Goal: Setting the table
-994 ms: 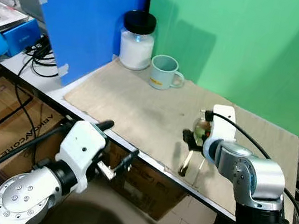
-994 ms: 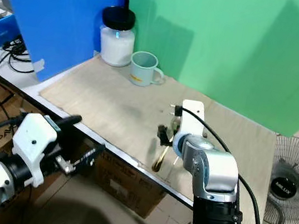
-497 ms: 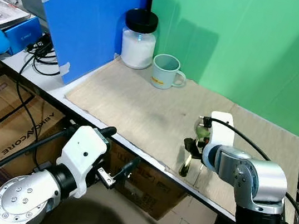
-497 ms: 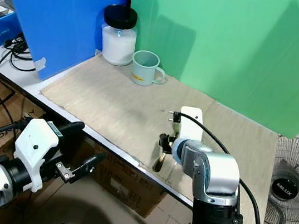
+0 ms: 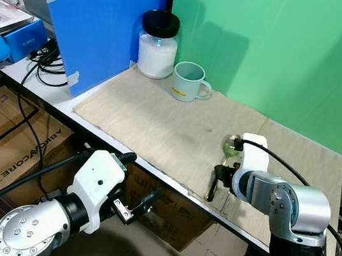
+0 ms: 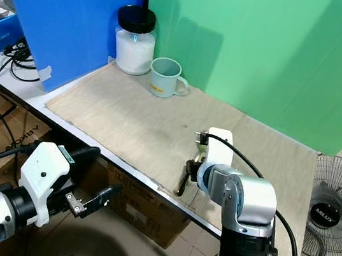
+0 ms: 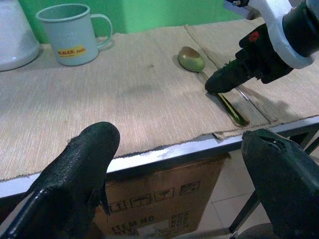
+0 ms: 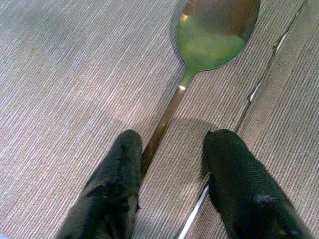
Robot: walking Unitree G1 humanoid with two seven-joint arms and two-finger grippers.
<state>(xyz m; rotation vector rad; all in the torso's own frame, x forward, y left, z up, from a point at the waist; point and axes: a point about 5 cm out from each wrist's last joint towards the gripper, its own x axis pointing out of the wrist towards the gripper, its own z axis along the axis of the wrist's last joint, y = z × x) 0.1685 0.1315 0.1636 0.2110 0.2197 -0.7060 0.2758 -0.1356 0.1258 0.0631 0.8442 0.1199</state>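
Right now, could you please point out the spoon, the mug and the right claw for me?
spoon (image 8: 214,35): right wrist view, on its bowl.
mug (image 5: 186,82): left eye view, on its outer wall.
right claw (image 8: 172,149): right wrist view, midway between its fingertips, which straddle the spoon's handle.

You see a beige woven mat (image 5: 160,117) with fine ribbing, a gold-toned spoon (image 8: 209,37) whose bowl mirrors the green backdrop (image 5: 286,48), a pale grey-green mug (image 5: 187,82) with a yellow label, a black-lidded jar (image 5: 157,45) of white powder, and a blue board (image 5: 104,15).
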